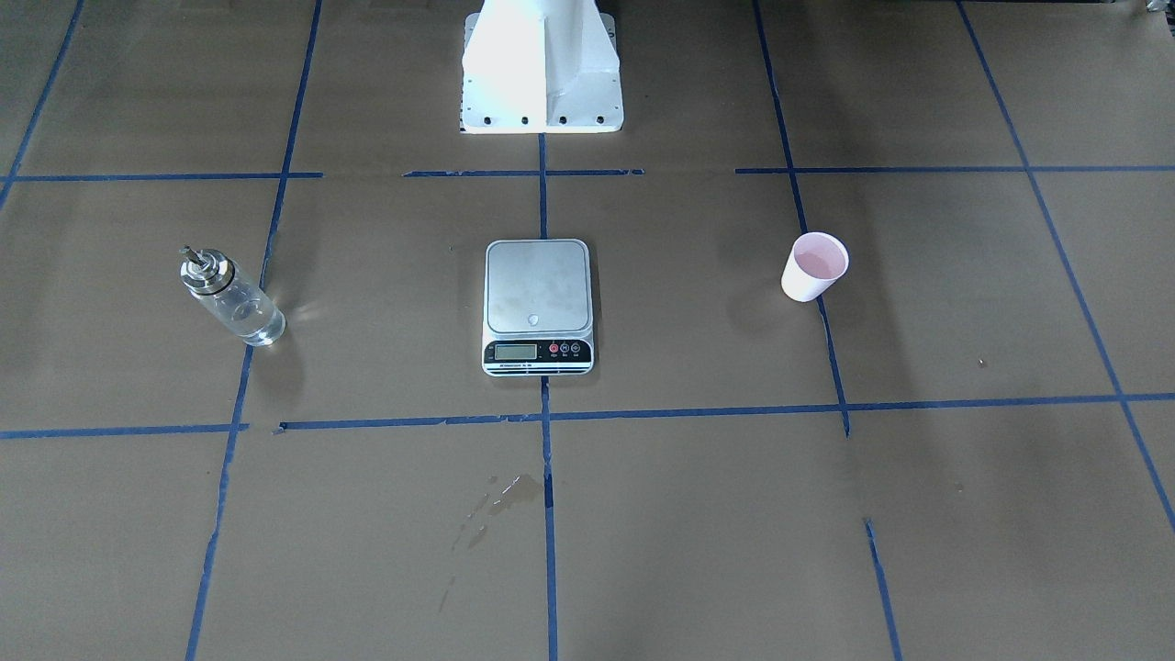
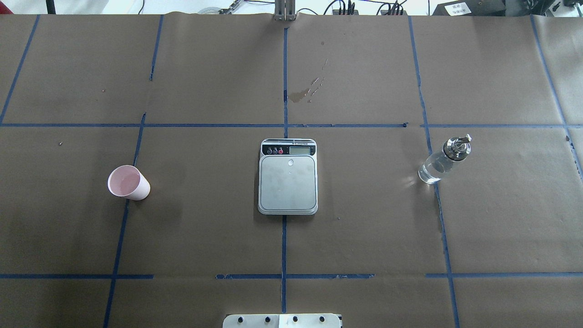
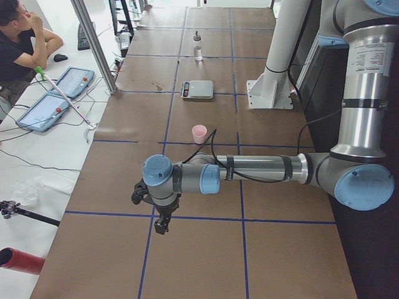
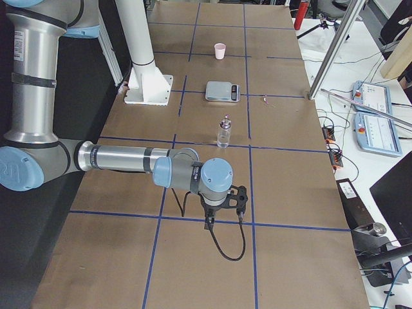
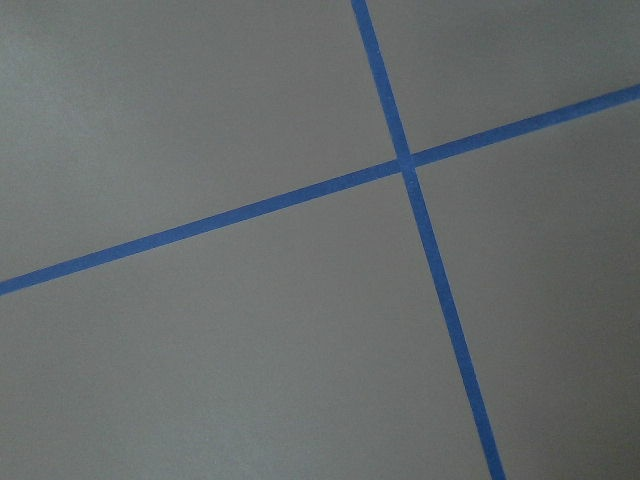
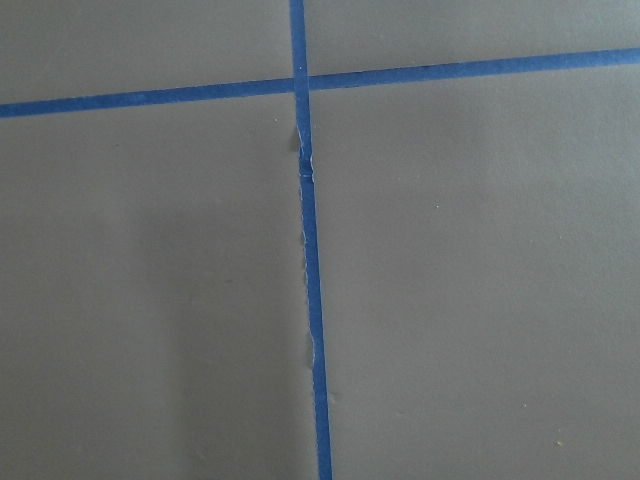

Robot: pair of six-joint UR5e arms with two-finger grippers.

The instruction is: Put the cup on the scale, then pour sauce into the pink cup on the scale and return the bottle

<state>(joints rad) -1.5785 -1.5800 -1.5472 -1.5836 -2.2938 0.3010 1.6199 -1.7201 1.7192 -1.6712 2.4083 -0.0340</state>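
The pink cup [image 2: 128, 182] stands upright on the brown table, far to the left of the scale [image 2: 288, 176] in the overhead view, apart from it. The scale's platform is bare. The glass bottle [image 2: 444, 158] with its silver spout cap stands upright far to the scale's right, with clear sauce [image 2: 432, 168] inside. My left gripper [image 3: 161, 224] shows only in the exterior left view, past the cup, near the table's end. My right gripper [image 4: 222, 222] shows only in the exterior right view, past the bottle. I cannot tell whether either is open or shut.
The robot's white base [image 1: 542, 69] stands behind the scale. A dried stain [image 2: 300, 94] marks the paper beyond the scale. Blue tape lines grid the table. An operator [image 3: 19, 43] sits at a side desk with control tablets [image 3: 56, 99].
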